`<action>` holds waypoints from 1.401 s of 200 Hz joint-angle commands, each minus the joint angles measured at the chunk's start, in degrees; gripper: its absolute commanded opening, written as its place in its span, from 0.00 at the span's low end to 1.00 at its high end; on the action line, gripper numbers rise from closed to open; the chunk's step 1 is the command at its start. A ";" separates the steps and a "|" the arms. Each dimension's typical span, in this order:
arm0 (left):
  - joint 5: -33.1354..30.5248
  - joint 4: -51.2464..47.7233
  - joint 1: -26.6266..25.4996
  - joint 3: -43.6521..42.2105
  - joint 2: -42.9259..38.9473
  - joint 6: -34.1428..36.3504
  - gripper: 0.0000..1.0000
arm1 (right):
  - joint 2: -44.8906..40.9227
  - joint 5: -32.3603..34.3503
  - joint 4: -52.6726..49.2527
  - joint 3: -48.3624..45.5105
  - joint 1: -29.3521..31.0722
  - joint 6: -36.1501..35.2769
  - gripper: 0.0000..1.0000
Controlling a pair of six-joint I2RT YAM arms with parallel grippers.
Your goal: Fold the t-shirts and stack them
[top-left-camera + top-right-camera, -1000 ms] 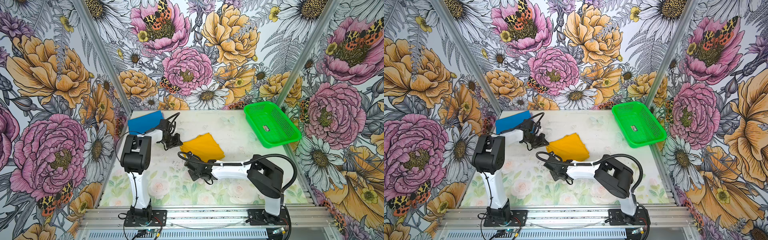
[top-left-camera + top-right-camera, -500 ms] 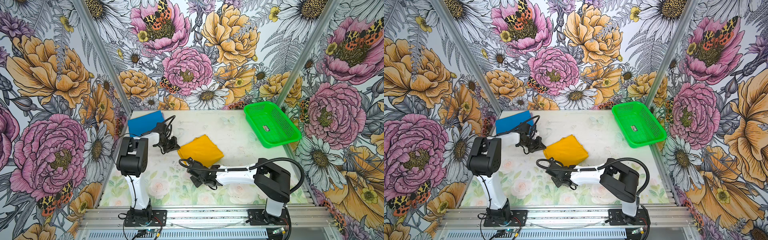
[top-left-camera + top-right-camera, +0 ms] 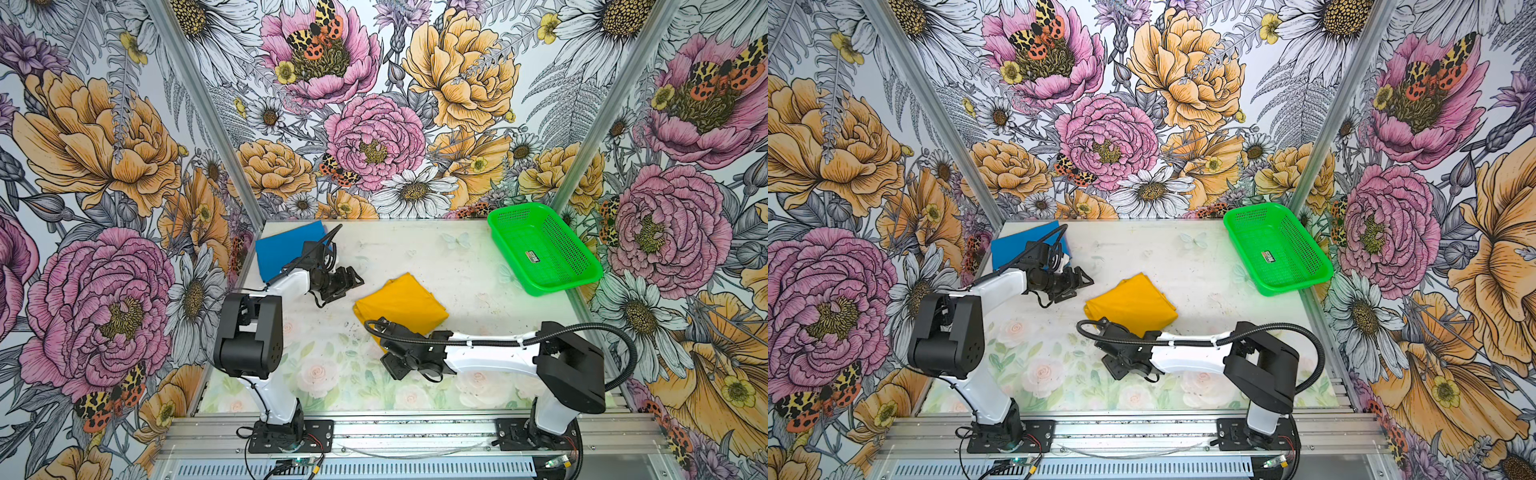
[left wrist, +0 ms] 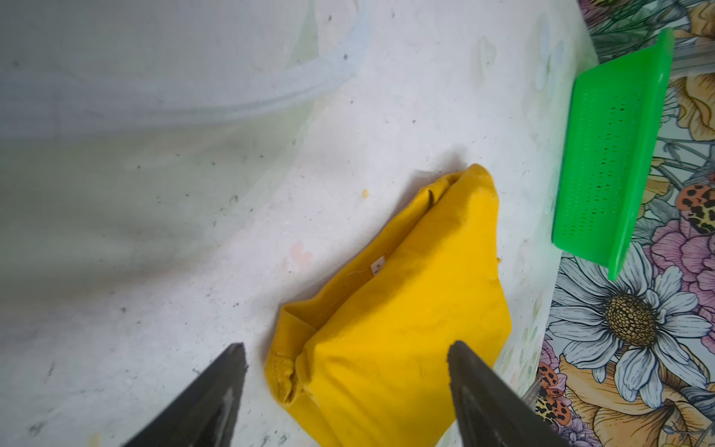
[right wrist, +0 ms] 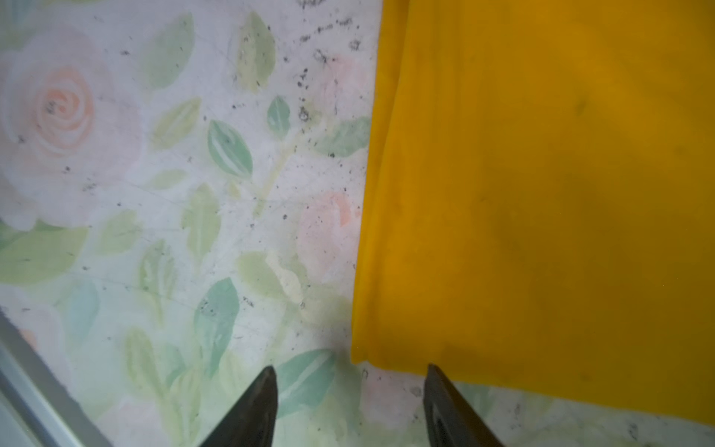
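Near the centre of the table (image 3: 457, 257) lies the yellow shirt (image 3: 399, 307), folded into a compact, slightly puffy packet. The blue shirt (image 3: 282, 249) sits flat and folded in the corner at about 10 o'clock, and a green basket (image 3: 565, 286) stands at 2 o'clock.

The left gripper (image 4: 346, 345) hovers just off the yellow packet's 10 o'clock side. Its fingers are spread wide and hold nothing. The right gripper (image 5: 350, 371) is low at the packet's 6 o'clock corner, its fingers also parted and empty, with the cloth edge just ahead of them.

The folding looks finished, so stacking seems to be the step in hand. To do it well, each gripper should pinch through every layer at opposite edges, not just the top ply. Both should then lift together so the packet does not sag open. They can carry it toward 10 o'clock and lay it squarely on the blue one, edges aligned, before letting go.
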 commanded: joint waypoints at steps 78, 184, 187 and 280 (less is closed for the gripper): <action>9.57 11.02 -13.58 8.53 4.82 -3.98 0.99 | -17.79 -24.51 0.23 -10.28 -36.03 3.68 0.92; 12.50 31.93 -19.69 20.91 27.21 -16.11 0.99 | -7.76 -44.24 27.01 -19.43 -39.47 6.82 0.92; 12.07 31.93 -19.60 20.84 27.30 -16.11 0.99 | -7.16 -43.73 27.17 -19.32 -39.47 6.75 0.91; 9.59 27.51 -15.61 17.84 26.47 -11.59 0.99 | -2.06 -33.47 19.01 -16.94 -40.28 4.09 0.89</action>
